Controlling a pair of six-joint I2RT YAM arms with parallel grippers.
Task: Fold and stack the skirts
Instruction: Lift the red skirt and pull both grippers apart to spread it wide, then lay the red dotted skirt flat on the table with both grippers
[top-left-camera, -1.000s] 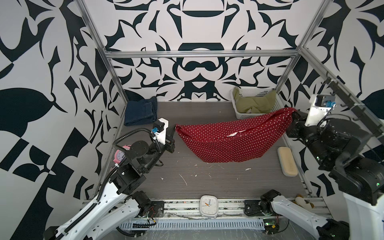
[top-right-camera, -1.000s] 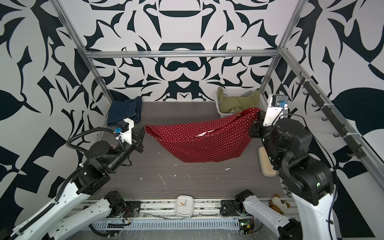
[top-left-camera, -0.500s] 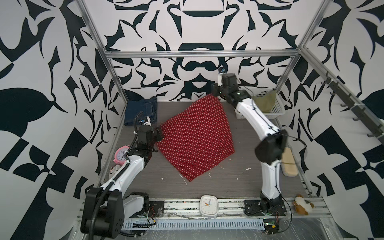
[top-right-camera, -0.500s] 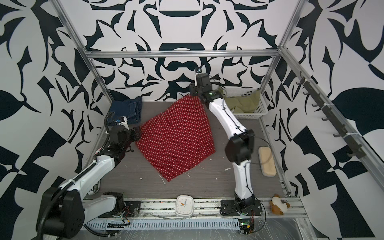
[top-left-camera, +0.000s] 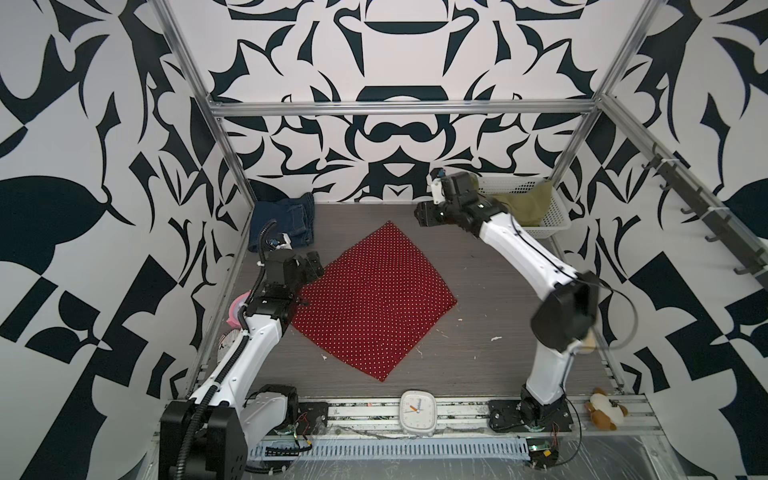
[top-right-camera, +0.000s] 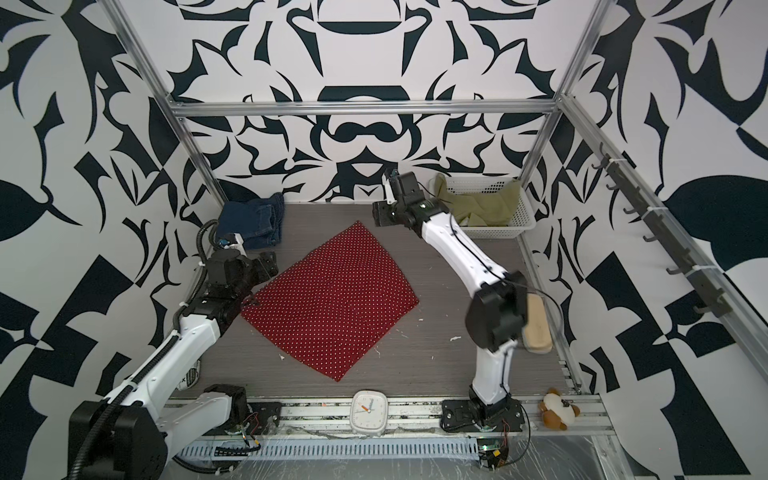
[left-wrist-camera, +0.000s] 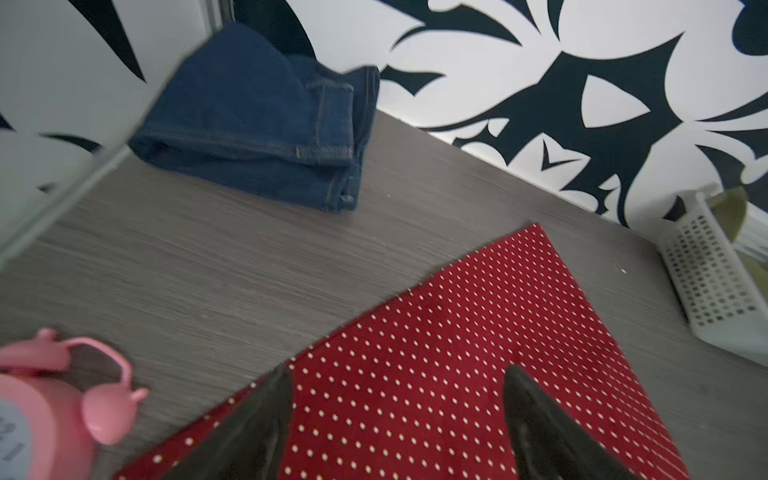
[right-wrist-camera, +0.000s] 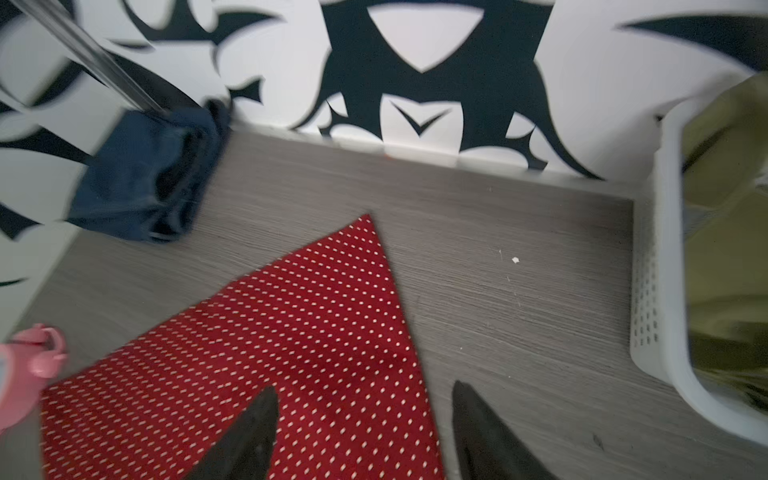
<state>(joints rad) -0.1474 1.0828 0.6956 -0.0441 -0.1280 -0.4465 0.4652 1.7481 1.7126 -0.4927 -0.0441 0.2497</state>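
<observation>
The red skirt with white dots (top-left-camera: 374, 299) (top-right-camera: 332, 299) lies flat as a diamond mid-table. My left gripper (top-left-camera: 313, 266) (left-wrist-camera: 397, 374) hovers open over its left corner, jaws wide with only cloth (left-wrist-camera: 457, 353) below them. My right gripper (top-left-camera: 419, 214) (right-wrist-camera: 363, 388) stands open above the skirt's far corner (right-wrist-camera: 291, 332), holding nothing. The dark denim skirt (top-left-camera: 286, 220) (left-wrist-camera: 257, 120) sits folded at the back left. The olive skirt (top-left-camera: 523, 203) (right-wrist-camera: 731, 249) lies bunched in the basket.
A white perforated basket (top-left-camera: 544, 230) stands at the back right. A pink alarm clock (top-left-camera: 239, 307) sits by the left wall, behind my left arm. A white clock (top-left-camera: 417, 411) and a plush toy (top-left-camera: 604, 413) lie on the front rail. A tan brush (top-right-camera: 538, 328) lies by the right wall.
A second ago both grippers held the red skirt stretched in the air. It now lies flat on the table, and both grippers have opened and lifted off its corners.
</observation>
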